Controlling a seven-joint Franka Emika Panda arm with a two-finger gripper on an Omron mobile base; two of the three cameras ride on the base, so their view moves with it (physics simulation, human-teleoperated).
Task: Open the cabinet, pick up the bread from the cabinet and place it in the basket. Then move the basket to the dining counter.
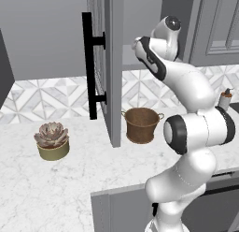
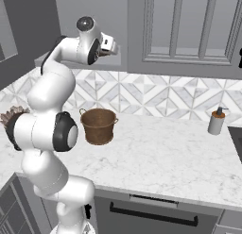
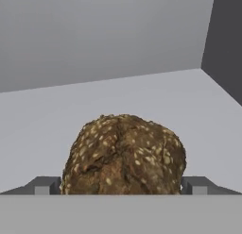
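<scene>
The grey cabinet's door (image 1: 112,62) stands swung open, its black bar handle (image 1: 88,62) facing left. My arm reaches up into the cabinet. In the hand view the bread (image 3: 124,155), a brown seeded bun, lies on the grey shelf right in front of the camera. My gripper (image 3: 122,187) is open, one fingertip (image 3: 45,186) on each side of the bread and close to its flanks. The brown basket (image 1: 141,125) (image 2: 99,125) stands empty on the marble counter below the cabinet. The dining counter is out of view.
An olive pot with a pink succulent (image 1: 52,142) sits left of the open door. A soap dispenser (image 2: 217,121) stands far right by the tiled wall. Closed wall cabinets (image 2: 189,25) hang to the right. The shelf's side wall (image 3: 224,44) is close on the right.
</scene>
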